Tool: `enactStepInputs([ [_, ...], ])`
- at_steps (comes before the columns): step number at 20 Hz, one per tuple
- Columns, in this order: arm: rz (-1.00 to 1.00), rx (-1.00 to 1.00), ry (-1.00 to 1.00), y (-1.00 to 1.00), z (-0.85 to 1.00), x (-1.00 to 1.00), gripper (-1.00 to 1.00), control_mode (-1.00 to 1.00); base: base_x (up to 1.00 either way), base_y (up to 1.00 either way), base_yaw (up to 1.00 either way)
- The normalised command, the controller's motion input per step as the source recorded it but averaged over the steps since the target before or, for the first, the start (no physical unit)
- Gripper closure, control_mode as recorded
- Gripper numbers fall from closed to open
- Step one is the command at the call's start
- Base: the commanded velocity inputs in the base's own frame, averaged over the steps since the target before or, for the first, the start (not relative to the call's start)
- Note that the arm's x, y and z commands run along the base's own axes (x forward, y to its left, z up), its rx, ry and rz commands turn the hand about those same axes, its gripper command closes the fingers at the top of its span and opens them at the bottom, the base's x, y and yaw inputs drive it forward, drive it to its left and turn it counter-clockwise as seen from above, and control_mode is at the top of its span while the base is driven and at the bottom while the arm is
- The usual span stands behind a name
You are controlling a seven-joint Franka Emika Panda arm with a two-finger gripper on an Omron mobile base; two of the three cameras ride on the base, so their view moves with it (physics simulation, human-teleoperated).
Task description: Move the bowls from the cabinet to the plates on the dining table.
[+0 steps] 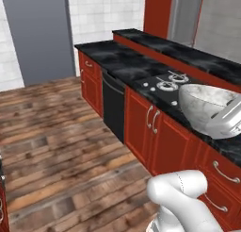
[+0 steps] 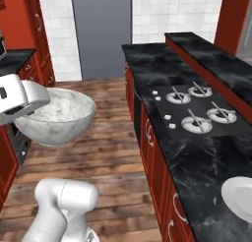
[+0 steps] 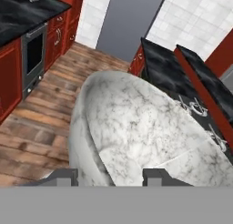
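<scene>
Carrying the marbled bowl, hand clamped on its rim; keeping it level, steering toward the plate.

Light: bright, even, no clear source | Shadows: barely any | Glare: none | Focus: soft, low-resolution rendering, edges slightly blurred throughout
</scene>
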Motion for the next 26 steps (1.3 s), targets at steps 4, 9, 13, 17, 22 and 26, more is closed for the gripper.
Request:
enactStepInputs([
  [4, 0.0, 0.0, 0.0, 0.0, 0.0, 0.0, 1.0, 1.0, 0.4, 0.0, -0.52],
  [9, 0.0, 0.0, 0.0, 0.0, 0.0, 0.0, 1.0, 1.0, 0.5, 0.0, -0.52],
  [13, 0.0, 0.0, 0.0, 0.0, 0.0, 0.0, 1.0, 1.0, 0.62, 0.0, -0.51],
  [17, 0.0, 0.0, 0.0, 0.0, 0.0, 0.0, 1.0, 1.0, 0.62, 0.0, -0.51],
  [22, 0.0, 0.0, 0.0, 0.0, 0.0, 0.0, 1.0, 1.0, 0.59, 0.0, -0.5],
  [26, 0.0, 0.0, 0.0, 0.0, 0.0, 0.0, 1.0, 1.0, 0.59, 0.0, -0.52],
])
